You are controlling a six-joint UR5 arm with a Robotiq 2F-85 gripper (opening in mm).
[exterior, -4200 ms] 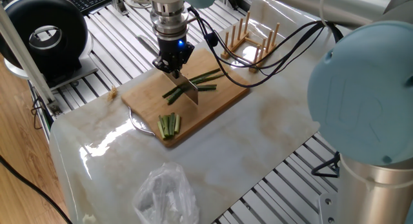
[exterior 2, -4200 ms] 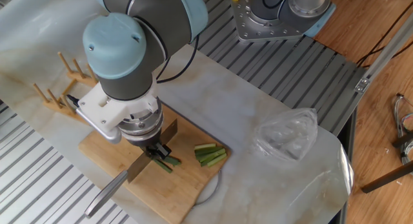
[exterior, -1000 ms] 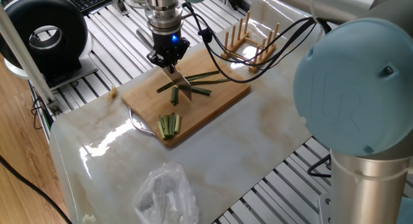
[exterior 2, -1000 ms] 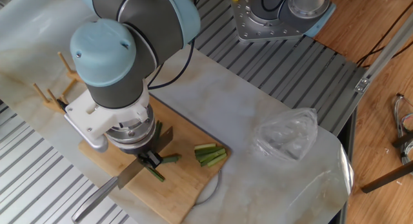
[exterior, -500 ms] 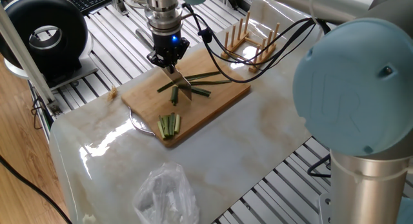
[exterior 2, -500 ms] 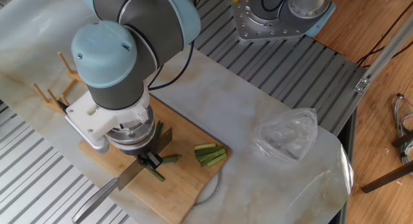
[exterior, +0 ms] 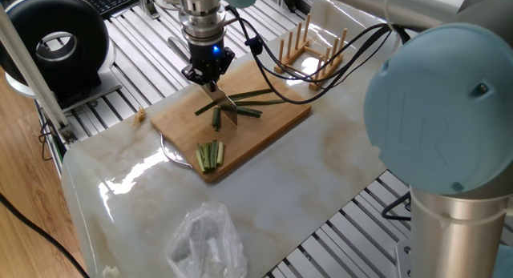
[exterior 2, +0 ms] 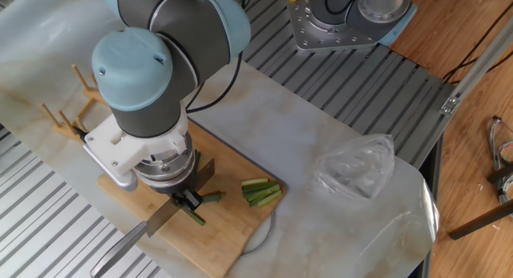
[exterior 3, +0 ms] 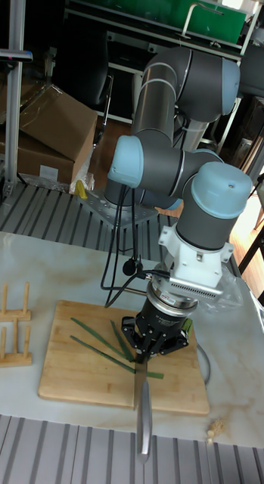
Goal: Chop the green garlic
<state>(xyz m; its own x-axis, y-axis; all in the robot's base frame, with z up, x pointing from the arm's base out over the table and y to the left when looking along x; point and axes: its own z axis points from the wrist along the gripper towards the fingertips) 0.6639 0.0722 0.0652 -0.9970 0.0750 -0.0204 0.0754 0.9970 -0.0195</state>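
Over the cutting board, a knife is held clamped in the end effector, blade crossing the green garlic for chopping.

no readable text, labels or numbers anywhere

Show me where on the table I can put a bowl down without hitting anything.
Bare marble lies between the cutting board, the plastic bag and the table's near edge, and beyond the board's right end. Crowded: the board itself, with the gripper, knife, green garlic, cut bundle, and the wooden rack behind.
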